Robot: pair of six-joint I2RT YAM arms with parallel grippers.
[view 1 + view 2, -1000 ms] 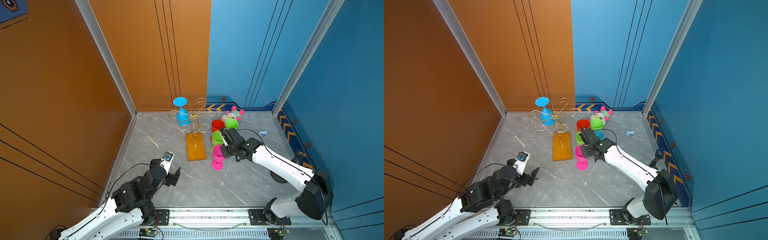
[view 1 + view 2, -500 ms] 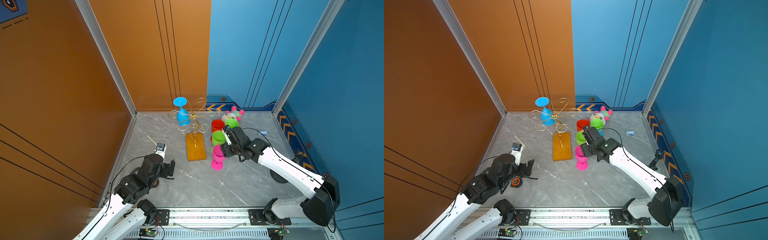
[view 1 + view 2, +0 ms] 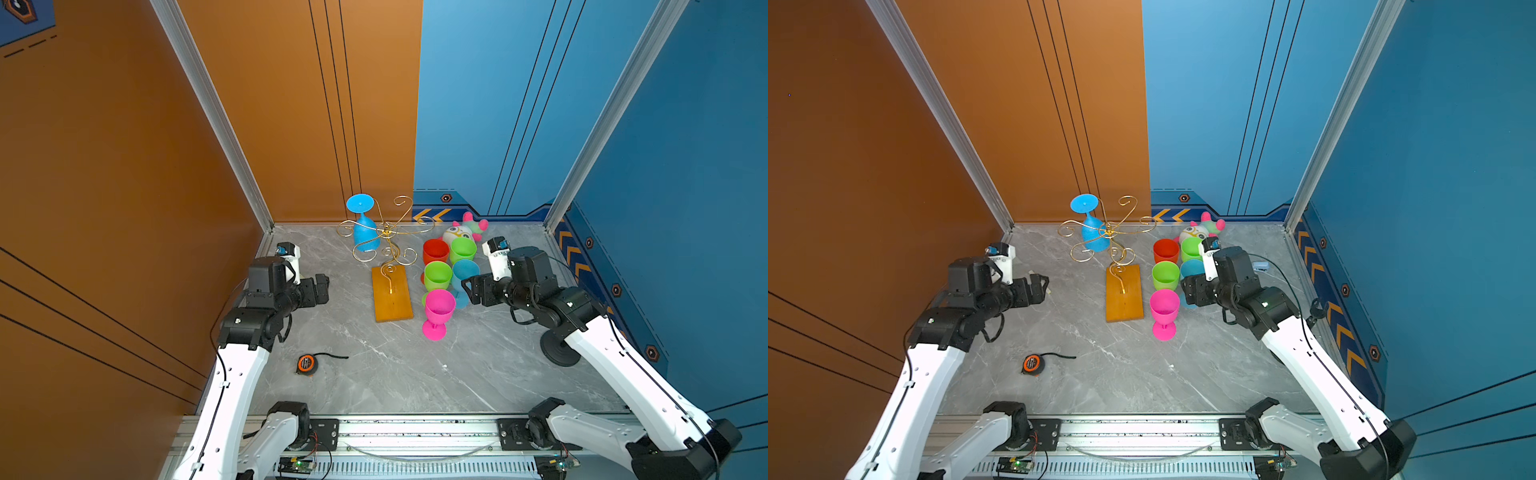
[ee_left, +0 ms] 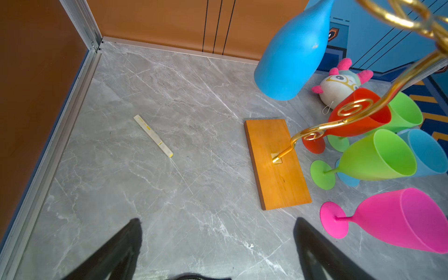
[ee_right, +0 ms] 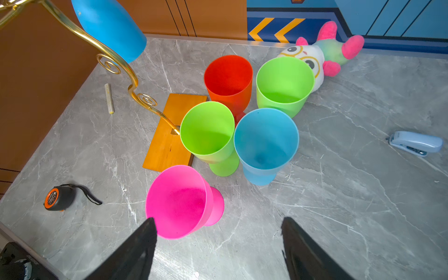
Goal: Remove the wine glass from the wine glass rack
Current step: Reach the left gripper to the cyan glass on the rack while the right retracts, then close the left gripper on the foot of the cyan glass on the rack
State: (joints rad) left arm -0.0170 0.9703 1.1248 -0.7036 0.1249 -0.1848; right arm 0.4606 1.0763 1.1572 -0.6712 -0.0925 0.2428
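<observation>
Blue wine glass (image 3: 365, 237) inverted on rack (image 3: 392, 298)

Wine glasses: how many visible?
6: blue plastic glass hanging inverted on gold wire rack; red glass, rear green glass, front green glass, light-blue glass, pink glass standing beside it.

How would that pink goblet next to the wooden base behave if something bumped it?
The pink goblet would probably tip easily: its wide bowl sits on a thin stem and a smaller foot. It looks like matte plastic, so likely light and unlikely to shatter. Tipped over, it might roll in a curve, since bowl and foot are round.
</observation>
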